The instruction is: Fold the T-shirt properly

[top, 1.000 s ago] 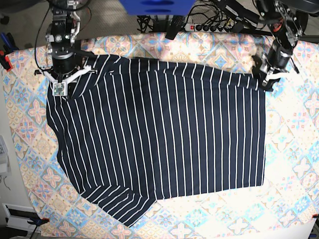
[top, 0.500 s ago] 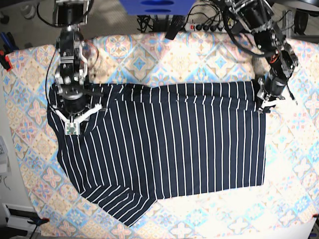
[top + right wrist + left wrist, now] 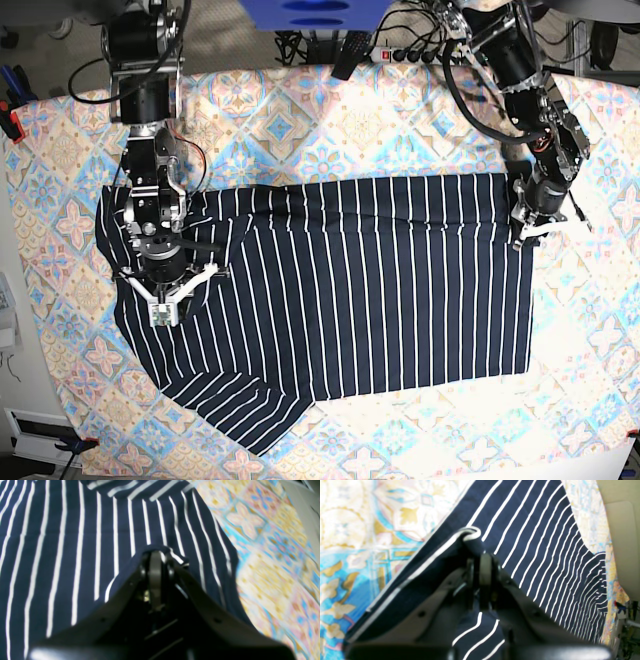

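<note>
The right gripper [image 3: 156, 555] is pressed together on a pinch of the T-shirt [image 3: 340, 290], and the left gripper [image 3: 482, 557] pinches the hem corner at the other end. Both have carried the far edge toward the near side over the last second (the fold line is still near the far side), so a narrow strip of the shirt lies doubled over itself on the tablecloth [image 3: 420, 120]. My judgement: the first fold is partway, with edges not yet matched.
</note>
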`<state>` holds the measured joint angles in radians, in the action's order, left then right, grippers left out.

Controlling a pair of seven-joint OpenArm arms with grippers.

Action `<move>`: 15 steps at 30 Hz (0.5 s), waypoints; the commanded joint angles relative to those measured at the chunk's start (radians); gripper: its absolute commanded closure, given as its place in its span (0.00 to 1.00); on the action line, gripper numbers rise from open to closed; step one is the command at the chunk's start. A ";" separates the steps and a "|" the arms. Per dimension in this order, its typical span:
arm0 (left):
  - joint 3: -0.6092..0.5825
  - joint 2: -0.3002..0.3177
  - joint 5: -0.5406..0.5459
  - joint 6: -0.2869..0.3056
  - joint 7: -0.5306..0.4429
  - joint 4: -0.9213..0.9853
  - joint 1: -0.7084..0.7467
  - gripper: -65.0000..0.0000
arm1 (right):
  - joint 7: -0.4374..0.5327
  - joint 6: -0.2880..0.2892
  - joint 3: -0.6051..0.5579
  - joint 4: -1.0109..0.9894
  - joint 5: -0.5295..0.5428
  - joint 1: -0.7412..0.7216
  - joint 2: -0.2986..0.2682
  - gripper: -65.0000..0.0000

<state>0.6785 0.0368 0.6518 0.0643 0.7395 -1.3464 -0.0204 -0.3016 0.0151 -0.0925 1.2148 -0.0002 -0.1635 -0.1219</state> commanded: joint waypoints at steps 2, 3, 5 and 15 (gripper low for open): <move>0.002 0.015 0.010 0.007 -0.018 -0.011 -0.013 1.00 | 0.037 -0.004 -0.016 -0.019 -0.004 -0.035 -0.006 1.00; 0.002 0.015 0.010 0.007 -0.018 -0.011 -0.013 1.00 | 0.046 -0.004 -0.022 -0.034 -0.004 -0.040 -0.006 0.99; 0.002 0.015 0.010 0.006 -0.018 -0.011 -0.013 1.00 | 0.057 -0.004 -0.025 -0.059 -0.004 -0.044 -0.006 0.99; 0.004 0.015 0.010 -0.051 -0.016 -0.018 0.035 0.70 | 0.060 -0.004 -0.020 0.029 -0.005 0.043 -0.012 0.70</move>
<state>0.6796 0.0387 0.6525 0.0029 0.7364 -1.3449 0.0223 -0.2668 0.0139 -0.1169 1.2209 -0.0017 -0.1040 -0.1234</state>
